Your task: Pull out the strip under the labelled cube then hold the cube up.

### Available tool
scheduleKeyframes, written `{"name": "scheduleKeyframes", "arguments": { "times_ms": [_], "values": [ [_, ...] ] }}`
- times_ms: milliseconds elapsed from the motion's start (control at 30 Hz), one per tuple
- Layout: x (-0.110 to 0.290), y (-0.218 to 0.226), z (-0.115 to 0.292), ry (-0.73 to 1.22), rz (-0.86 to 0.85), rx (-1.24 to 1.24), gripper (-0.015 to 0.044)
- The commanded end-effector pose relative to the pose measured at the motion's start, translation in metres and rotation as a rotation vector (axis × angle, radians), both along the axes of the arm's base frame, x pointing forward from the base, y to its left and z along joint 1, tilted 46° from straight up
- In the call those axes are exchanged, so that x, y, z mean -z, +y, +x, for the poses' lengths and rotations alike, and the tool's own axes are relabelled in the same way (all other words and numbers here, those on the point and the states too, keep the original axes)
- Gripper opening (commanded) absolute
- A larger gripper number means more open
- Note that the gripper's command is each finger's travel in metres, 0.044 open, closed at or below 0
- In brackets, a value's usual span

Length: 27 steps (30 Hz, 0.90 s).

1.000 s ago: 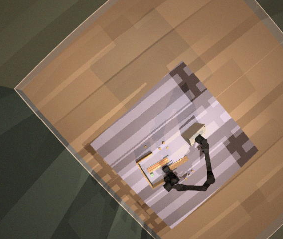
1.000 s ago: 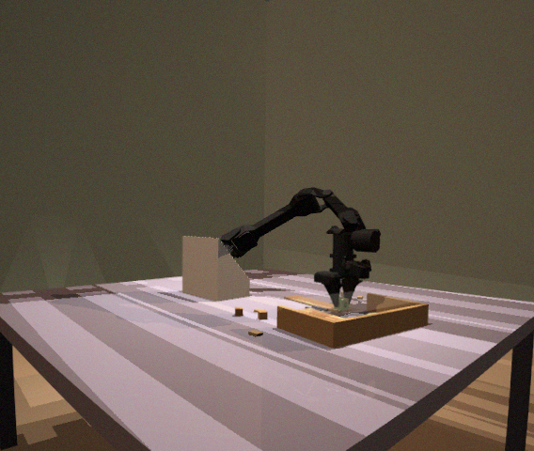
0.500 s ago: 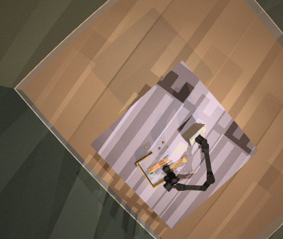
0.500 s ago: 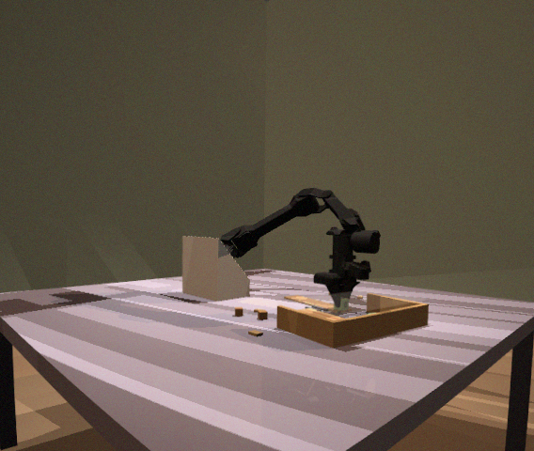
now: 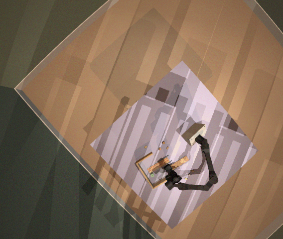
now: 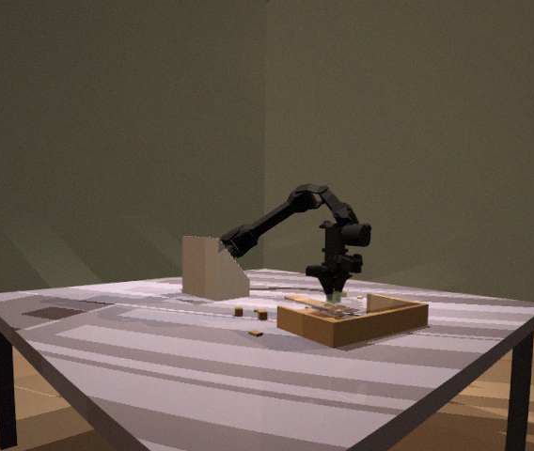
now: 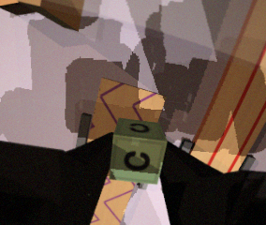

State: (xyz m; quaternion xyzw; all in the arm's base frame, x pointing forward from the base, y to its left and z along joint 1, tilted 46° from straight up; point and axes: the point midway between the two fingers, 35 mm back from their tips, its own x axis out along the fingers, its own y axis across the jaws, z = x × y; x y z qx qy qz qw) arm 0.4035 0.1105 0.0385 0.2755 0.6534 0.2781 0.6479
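The gripper (image 7: 137, 161) is clenched on the green cube (image 7: 138, 151), which carries a black letter C on its top and on its side. In the wrist view the two dark fingers press the cube from the left and from the right. The cube sits just above a tan strip with a purple zigzag line (image 7: 124, 105); whether it touches the strip or hangs slightly over it, I cannot tell from this view. To the right lies a second tan strip with red lines (image 7: 238, 103), running diagonally. Small grey pegs (image 7: 83, 128) stand beside the zigzag strip.

In the exterior view the gripper (image 6: 334, 292) points straight down over a low wooden frame (image 6: 354, 326), and the green cube (image 6: 335, 294) shows only as a small pale spot at the fingertips, above the strips (image 6: 317, 303) that lie across the frame. The black arm (image 6: 301, 204) reaches from a beige block (image 6: 212, 273) on the table (image 6: 170, 368), bends at the elbow and comes down to the frame.

From the top view the frame (image 5: 143, 170) is open on one side, and the strips (image 5: 167, 164) stick out of it toward the arm's base. Some small brown cubes (image 6: 250, 313) lie on the table near the frame, well apart from the gripper.
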Motion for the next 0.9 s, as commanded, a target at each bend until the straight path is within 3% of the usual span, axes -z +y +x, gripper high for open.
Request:
{"name": "scheduleKeyframes", "arguments": {
  "times_ms": [0, 867],
  "values": [
    [-0.007, -0.012, -0.018, -0.001, 0.000, -0.003, 0.0000],
    [-0.001, -0.035, -0.090, 0.006, 0.001, -0.002, 0.0000]
  ]
}}
